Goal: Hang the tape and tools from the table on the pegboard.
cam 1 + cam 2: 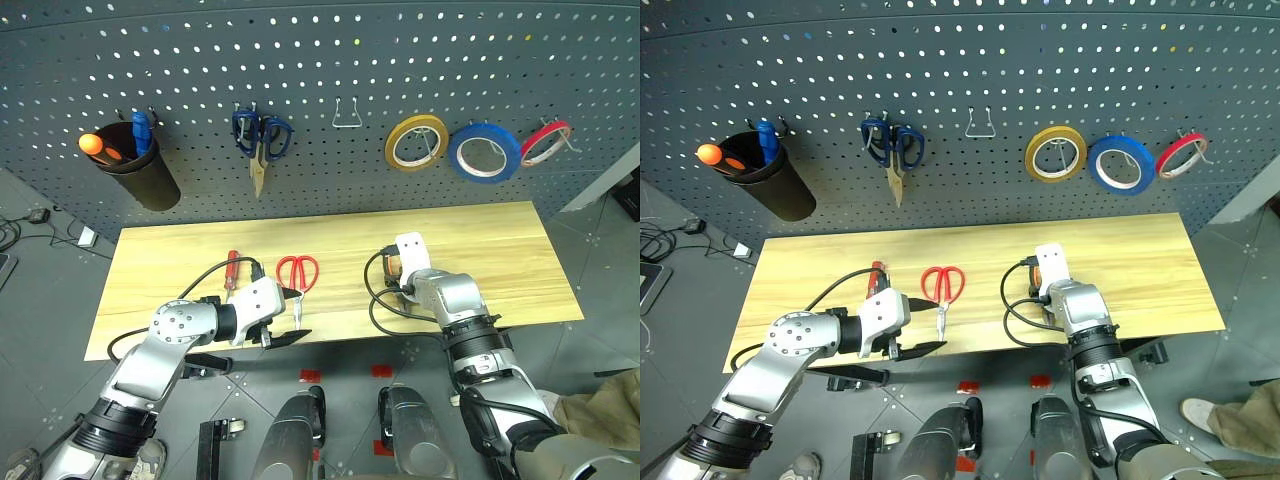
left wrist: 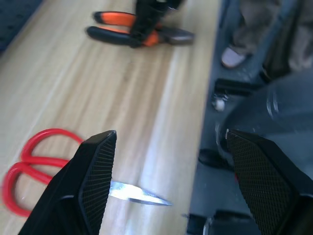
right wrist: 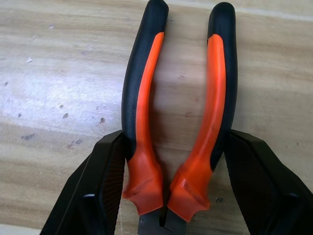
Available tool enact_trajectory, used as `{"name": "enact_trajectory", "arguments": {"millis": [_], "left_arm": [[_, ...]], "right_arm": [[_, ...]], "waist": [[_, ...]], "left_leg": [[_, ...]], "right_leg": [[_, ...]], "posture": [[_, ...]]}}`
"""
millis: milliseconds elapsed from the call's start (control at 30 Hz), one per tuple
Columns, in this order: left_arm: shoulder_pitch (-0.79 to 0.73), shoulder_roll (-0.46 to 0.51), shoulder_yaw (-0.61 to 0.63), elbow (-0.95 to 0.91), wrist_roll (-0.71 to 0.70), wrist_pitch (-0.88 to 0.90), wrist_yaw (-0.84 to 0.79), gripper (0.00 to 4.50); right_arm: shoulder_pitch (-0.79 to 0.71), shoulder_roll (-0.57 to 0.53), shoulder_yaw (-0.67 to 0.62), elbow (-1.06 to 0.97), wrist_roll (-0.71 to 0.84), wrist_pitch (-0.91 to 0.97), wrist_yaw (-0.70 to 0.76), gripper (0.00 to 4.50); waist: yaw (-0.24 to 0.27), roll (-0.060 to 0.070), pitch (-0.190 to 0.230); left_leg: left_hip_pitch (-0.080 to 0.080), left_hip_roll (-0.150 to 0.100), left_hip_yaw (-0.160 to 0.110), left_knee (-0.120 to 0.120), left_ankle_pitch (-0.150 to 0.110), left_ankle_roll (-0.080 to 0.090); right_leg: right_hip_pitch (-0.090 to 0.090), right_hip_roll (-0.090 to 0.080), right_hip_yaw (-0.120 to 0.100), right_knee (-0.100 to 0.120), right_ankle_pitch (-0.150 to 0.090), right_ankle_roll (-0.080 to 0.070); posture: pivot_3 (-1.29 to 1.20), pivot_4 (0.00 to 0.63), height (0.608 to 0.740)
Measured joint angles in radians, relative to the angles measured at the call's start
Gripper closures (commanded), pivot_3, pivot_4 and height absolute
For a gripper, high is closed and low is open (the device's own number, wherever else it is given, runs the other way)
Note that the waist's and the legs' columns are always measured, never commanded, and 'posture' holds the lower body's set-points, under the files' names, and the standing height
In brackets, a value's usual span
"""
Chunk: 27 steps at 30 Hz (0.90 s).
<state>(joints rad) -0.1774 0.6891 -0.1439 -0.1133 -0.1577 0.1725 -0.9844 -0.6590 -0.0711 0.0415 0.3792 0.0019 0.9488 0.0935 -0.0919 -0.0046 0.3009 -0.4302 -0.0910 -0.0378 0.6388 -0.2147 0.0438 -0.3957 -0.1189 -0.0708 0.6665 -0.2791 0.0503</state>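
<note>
Right wrist view has the pliers lying flat on the counter, orange-and-black handles spread in a narrow V, and the right claw straddles them near the pivot: one black finger touches the outside of one handle, the other finger sits against the outside of the second handle, so the claw is partly closed around the pliers, which rest on the wood. Seen from the head, that right claw is planted on the counter to the right of the red-handled scissors, well apart from them. The scissors lie on the wood with their loops toward the pegboard and their blade tip toward the near edge. Just left of the scissors lies the slim red screwdriver. The left claw hovers at the near edge of the counter beside the scissors' tip, its fingers wide apart and holding nothing; between them the blade point shows. On the pegboard, up and right of the scissors, the blue tape hangs from a hook, between a yellow tape ring and a thin red tape ring. Straight above the scissors hang blue-handled scissors, and left of those a black cup.
</note>
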Motion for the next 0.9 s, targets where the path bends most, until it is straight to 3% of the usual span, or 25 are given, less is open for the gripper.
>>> {"name": "enact_trajectory", "arguments": {"millis": [267, 467, 600, 767, 900], "left_arm": [[0.059, -0.061, 0.129, -0.065, -0.121, 0.092, 0.088, 0.74], [0.128, -0.116, 0.261, -0.191, -0.254, 0.197, 0.193, 0.74], [0.115, -0.158, 0.317, -0.245, -0.303, 0.258, 0.299, 0.74], [0.025, -0.183, 0.35, -0.281, -0.314, 0.346, 0.441, 0.74], [0.001, -0.172, 0.348, -0.302, -0.325, 0.422, 0.485, 0.74]], "right_arm": [[0.133, -0.06, 0.078, -0.484, 0.024, 0.036, 0.086, 1.77], [0.195, 0.023, 0.119, -0.815, 0.059, -0.078, 0.087, 1.77], [0.073, 0.078, 0.139, -0.79, 0.053, -0.223, 0.062, 1.77], [-0.205, 0.138, 0.116, -0.494, 0.017, -0.529, 0.003, 1.77], [-0.327, 0.146, 0.093, -0.27, -0.012, -0.74, -0.038, 1.77]], "waist": [[-0.004, -0.002, -0.001], [-0.01, -0.005, -0.004], [-0.01, -0.008, -0.005], [-0.01, -0.013, -0.008], [-0.003, -0.016, -0.009]], "left_leg": [[-0.004, 0.0, 0.002, 0.001, 0.0, -0.001], [-0.004, 0.0, 0.004, 0.002, 0.001, -0.003], [-0.003, 0.0, 0.003, 0.005, 0.002, -0.005], [-0.002, 0.006, 0.002, 0.007, 0.006, -0.009], [-0.002, 0.011, 0.006, 0.006, 0.007, -0.011]], "right_leg": [[-0.005, 0.0, 0.002, 0.0, 0.0, 0.0], [-0.009, 0.0, 0.005, 0.007, 0.0, 0.001], [-0.011, 0.0, 0.005, 0.014, 0.0, 0.002], [-0.013, 0.007, 0.005, 0.014, 0.006, 0.0], [-0.011, 0.012, 0.007, 0.014, 0.006, -0.001]], "posture": [[-0.23, 0.263, 0.74], [-0.23, 0.244, 0.74], [-0.21, 0.234, 0.74], [-0.19, 0.234, 0.74], [-0.15, 0.247, 0.74]]}}
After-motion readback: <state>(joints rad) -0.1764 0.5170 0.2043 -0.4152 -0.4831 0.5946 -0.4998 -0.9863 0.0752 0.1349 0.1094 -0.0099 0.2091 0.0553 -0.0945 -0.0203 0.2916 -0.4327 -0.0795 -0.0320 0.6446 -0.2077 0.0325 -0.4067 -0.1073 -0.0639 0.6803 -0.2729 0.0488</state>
